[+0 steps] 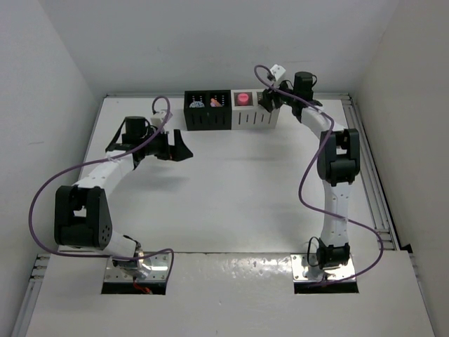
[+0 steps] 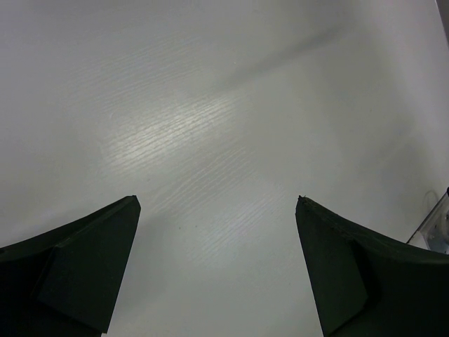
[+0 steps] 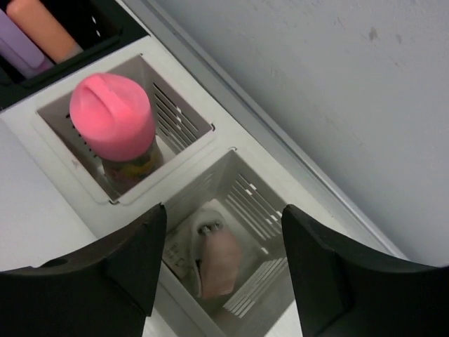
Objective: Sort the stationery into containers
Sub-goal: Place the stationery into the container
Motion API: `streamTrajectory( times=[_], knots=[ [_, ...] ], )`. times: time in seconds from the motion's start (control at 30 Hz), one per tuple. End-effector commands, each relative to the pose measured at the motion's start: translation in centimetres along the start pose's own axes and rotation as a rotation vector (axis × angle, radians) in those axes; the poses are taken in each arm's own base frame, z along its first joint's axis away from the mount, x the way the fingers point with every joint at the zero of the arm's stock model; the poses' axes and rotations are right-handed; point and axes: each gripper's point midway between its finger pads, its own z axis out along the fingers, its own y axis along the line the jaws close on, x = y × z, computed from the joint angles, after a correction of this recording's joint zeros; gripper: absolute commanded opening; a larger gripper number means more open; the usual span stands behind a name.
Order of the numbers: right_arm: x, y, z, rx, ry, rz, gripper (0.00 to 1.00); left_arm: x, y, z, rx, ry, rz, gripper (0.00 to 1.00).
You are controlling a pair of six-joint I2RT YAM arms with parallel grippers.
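table [image 1: 231, 189]: white, faint wood grain | walls [image 1: 210, 42]: plain white, three sides | light: soft, even

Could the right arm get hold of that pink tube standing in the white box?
Probably yes. The right gripper hangs open just above the white organizer, over the compartment next to the pink tube. The tube stands upright with nothing over its top.

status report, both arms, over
Left tool open over table. Right tool open over white organizer end cell, pink tube in next cell. Nothing in the way.
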Motion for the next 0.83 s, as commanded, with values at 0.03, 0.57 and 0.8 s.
streamTrajectory(
  times=[0.03,0.57,0.8],
  knots=[
    [-8.1,-1.4,-1.4,0.052,-0.142,0.005,0.68,-4.0,-0.2,-1.8,-0.054,-0.117,0.077,1.0],
    [-6.7,6.3,-21.1,0.258,0.252,0.506,0.99,-4.4,6.6,-8.2,-0.475,-0.038,0.112,1.0],
    [4.1,12.6,-28.4,0.355,0.392,0.633,0.99,-2.2,7.5,-9.7,-0.544,-0.084,0.09,1.0]
  ],
)
